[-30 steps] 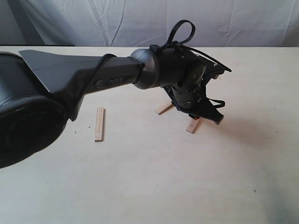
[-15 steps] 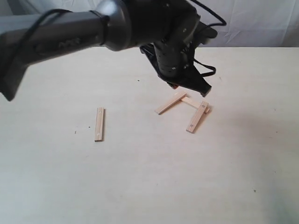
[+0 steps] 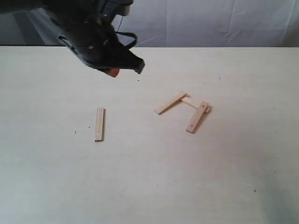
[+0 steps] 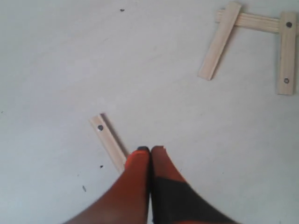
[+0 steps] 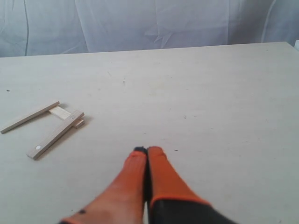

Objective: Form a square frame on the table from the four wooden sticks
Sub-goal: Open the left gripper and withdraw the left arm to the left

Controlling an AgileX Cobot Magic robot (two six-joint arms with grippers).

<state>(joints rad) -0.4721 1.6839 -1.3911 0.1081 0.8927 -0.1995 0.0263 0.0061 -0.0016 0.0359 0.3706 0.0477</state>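
Note:
Three of the wooden sticks form an open U on the table (image 3: 149,177): a left stick (image 3: 170,102), a cross stick (image 3: 189,102) and a right stick (image 3: 197,116) with two dark holes, overlapping at the corners. The same U shows in the left wrist view (image 4: 219,41) and in the right wrist view (image 5: 55,134). The fourth stick (image 3: 99,123) lies alone to the left. My left gripper (image 3: 136,67) hangs shut and empty above the table, behind the lone stick (image 4: 108,142); its tips (image 4: 150,149) show near that stick's end. My right gripper (image 5: 147,150) is shut and empty, right of the U.
A white cloth backdrop (image 3: 210,23) hangs behind the table's far edge. A few tiny dark specks (image 3: 75,132) mark the surface. The right arm is out of the exterior view.
The left arm has lifted off the three-stick group and swung far to the left, uncovering the U. The sticks have not moved.

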